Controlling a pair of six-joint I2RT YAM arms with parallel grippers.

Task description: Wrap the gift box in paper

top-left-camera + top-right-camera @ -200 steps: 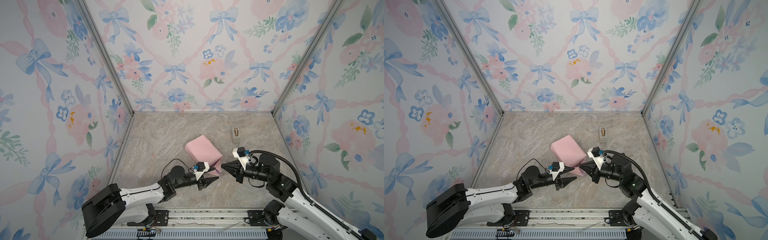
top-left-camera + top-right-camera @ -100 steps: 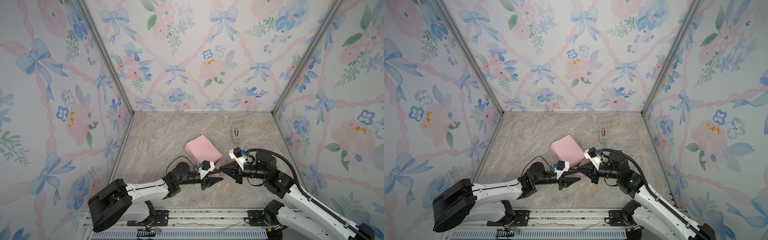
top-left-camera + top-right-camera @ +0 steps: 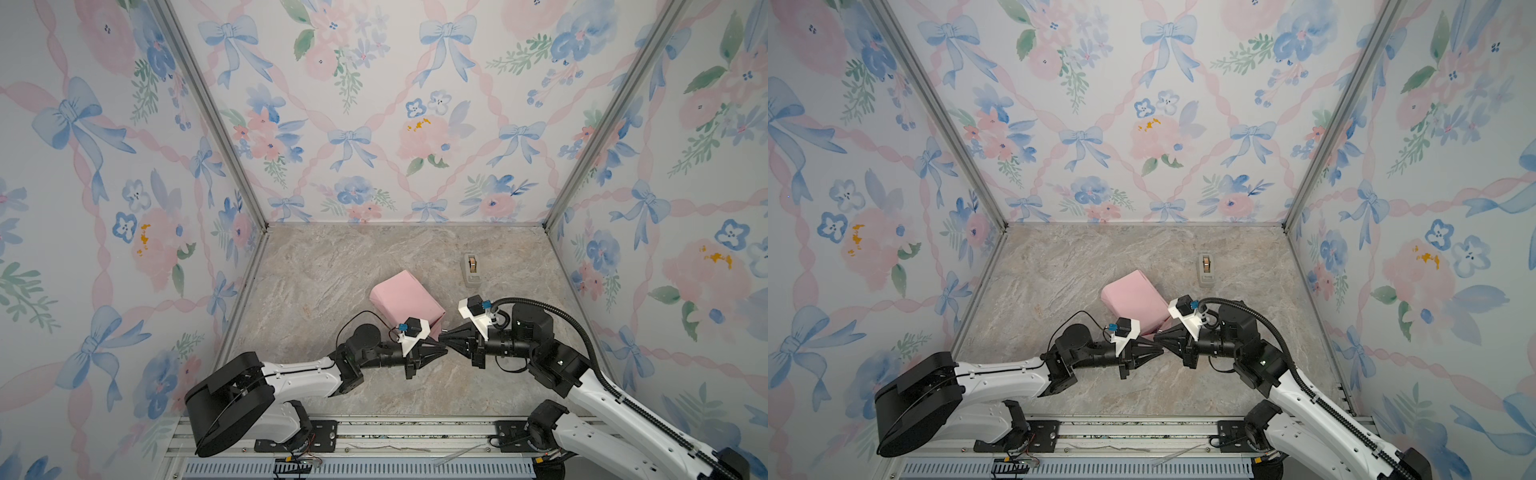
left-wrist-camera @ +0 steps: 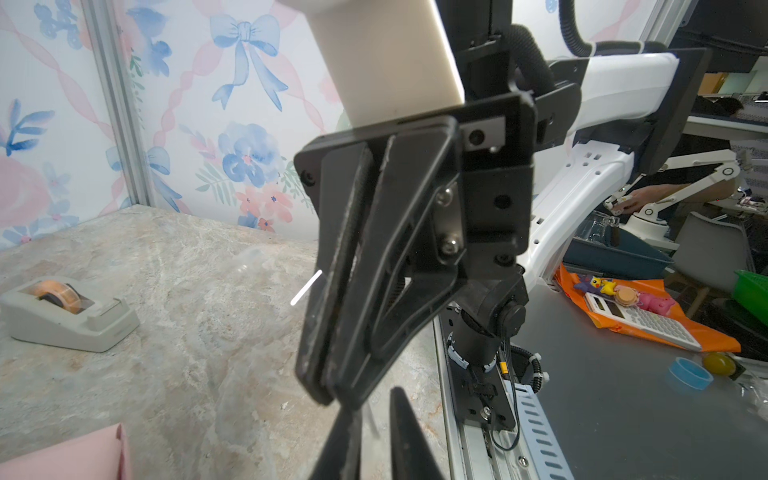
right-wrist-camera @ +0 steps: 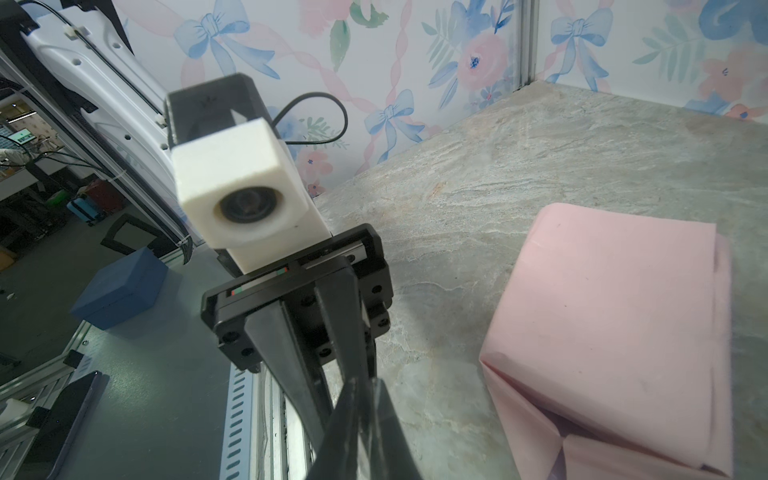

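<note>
Both clenched tip-to-tip — left gripper [image 3: 444, 351], right gripper [image 3: 443, 336] — just beside the folded paper [image 3: 405, 301].

A beige tape dispenser [image 3: 471, 269] stands on the marbled tabletop [image 3: 332, 266], toward its back right.

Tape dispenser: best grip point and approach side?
Probably pinch the tape dispenser across its narrow width, jaws on the two long flat side walls, coming down from above. It sits upright, long axis running front to back, and its top slopes.
</note>
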